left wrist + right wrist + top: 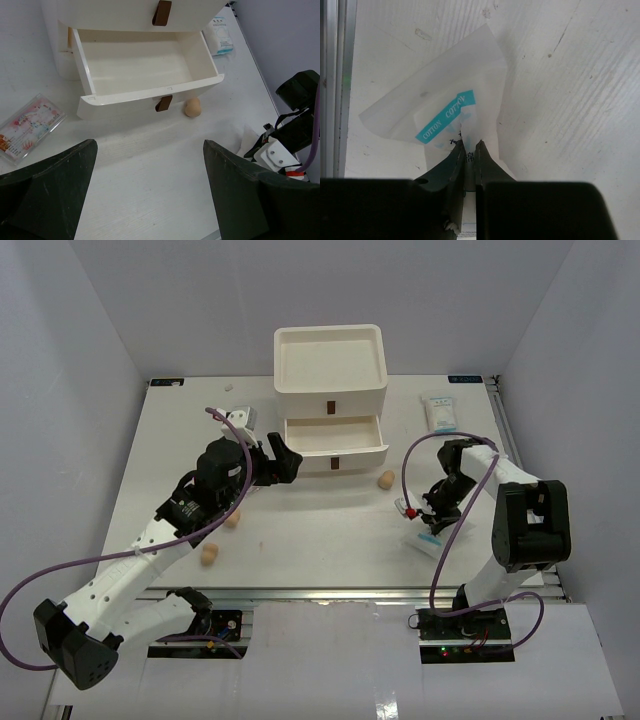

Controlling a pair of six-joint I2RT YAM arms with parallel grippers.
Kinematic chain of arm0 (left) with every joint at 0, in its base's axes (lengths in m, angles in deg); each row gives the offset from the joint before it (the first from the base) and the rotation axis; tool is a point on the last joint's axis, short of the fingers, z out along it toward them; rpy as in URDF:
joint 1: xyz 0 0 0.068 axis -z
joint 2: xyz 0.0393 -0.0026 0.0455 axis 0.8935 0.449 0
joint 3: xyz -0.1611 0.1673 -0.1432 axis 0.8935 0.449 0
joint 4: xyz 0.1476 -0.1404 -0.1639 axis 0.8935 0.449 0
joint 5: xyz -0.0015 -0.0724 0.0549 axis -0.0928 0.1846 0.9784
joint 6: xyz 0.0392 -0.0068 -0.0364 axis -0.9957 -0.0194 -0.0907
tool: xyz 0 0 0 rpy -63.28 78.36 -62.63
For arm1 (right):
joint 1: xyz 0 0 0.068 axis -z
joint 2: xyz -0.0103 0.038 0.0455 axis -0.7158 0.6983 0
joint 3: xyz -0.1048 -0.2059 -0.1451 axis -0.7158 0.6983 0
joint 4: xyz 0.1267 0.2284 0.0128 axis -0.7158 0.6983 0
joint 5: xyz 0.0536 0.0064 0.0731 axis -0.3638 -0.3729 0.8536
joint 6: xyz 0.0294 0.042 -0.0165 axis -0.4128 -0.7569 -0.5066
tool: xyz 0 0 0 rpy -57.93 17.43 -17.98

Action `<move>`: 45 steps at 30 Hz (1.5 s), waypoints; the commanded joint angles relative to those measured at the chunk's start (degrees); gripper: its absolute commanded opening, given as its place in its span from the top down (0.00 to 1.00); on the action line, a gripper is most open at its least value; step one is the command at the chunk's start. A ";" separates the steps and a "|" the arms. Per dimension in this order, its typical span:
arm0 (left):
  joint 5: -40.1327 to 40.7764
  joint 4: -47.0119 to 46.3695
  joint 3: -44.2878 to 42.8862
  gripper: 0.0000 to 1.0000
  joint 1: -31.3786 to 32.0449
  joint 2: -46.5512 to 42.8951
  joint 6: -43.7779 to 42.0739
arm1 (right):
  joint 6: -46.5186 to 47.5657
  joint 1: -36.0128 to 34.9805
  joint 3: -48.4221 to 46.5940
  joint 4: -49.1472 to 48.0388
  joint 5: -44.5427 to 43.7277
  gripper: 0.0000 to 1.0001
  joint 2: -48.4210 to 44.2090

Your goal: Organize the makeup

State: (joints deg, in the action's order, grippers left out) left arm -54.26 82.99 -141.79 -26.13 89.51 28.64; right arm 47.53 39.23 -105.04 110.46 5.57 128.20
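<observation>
Meanwhile, the right gripper (pixel 468 145) pinched a cotton sachet (pixel 445 107) by its edge at the front right of the table (pixel 330 545). Light and floppy, it looked prone to sag; the left gripper (pixel 150 165) gaped empty

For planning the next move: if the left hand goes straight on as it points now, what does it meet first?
Probably the front panel of the open drawer, near its brown handle; the tan sponge lies right of that line. Depth is unclear.
</observation>
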 commanded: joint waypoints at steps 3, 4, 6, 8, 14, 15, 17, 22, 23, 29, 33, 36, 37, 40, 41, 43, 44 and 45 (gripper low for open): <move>1.24 0.48 -1.68 0.02 -0.36 -0.59 -0.60 | -3.79 -2.08 -9.90 6.94 11.51 0.92 -3.06; 1.45 0.41 -2.24 0.02 -0.36 -0.51 -0.83 | -4.93 -3.36 -11.10 6.98 13.24 0.92 -4.26; 1.75 0.41 -3.35 0.02 -0.41 -0.08 -1.36 | -6.34 -6.89 -13.47 6.93 16.15 0.92 -6.64; 1.98 0.45 -4.65 0.02 -0.45 0.40 -1.95 | -8.38 -10.45 -16.23 6.88 18.68 0.92 -7.87; 3.47 1.56 -7.59 0.02 -0.54 0.23 -3.04 | -26.52 -18.20 -30.74 -2.66 26.45 0.92 -6.19; 3.84 1.69 -7.74 0.02 -0.54 -0.04 -3.10 | -31.31 -19.06 -32.92 -6.23 26.41 0.92 -5.69; 4.57 1.77 -7.74 0.02 -0.54 -0.70 -3.09 | -40.16 -20.81 -35.42 -14.86 24.98 0.92 -4.28; 5.44 1.92 -7.10 0.02 -0.54 -1.93 -2.11 | -55.97 -23.51 -38.46 -32.57 14.56 0.92 0.98; 5.43 2.07 -7.05 0.02 -0.54 -2.12 -2.05 | -56.80 -23.58 -38.62 -33.57 12.97 0.92 1.36; 6.40 2.93 -5.84 0.02 -0.54 -4.57 -0.91 | -58.12 -23.60 -39.23 -41.37 6.29 0.92 6.71; 6.49 3.09 -5.55 0.02 -0.54 -5.10 -0.52 | -57.41 -23.41 -39.01 -44.53 0.72 0.92 8.76; 6.31 3.09 -5.55 0.02 -0.54 -4.98 -0.46 | -56.73 -22.88 -38.27 -45.10 -0.50 0.90 9.45; 6.31 3.09 -5.49 0.02 -0.54 -4.98 -0.46 | -56.67 -22.82 -37.50 -45.40 -1.33 0.86 9.40; 6.34 2.94 -5.40 0.02 -0.54 -4.96 -0.49 | -56.18 -22.59 -34.60 -45.39 -1.30 0.73 8.13; 6.39 2.99 -5.46 0.02 -0.54 -4.87 -0.56 | -56.09 -22.54 -33.60 -45.44 -0.87 0.67 7.47; 6.26 2.89 -5.46 0.02 -0.54 -4.65 -0.64 | -55.91 -22.59 -30.95 -45.34 -0.32 0.52 5.79; 6.12 2.81 -5.46 0.02 -0.54 -4.44 -0.64 | -55.85 -22.54 -30.01 -45.28 -0.04 0.47 5.09; 6.04 2.73 -5.46 0.02 -0.54 -4.37 -0.64 | -55.85 -22.61 -28.97 -45.28 0.04 0.42 4.18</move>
State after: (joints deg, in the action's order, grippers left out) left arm -48.42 85.57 -147.52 -26.46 85.16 27.82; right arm -8.37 16.26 -137.39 66.85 5.75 137.18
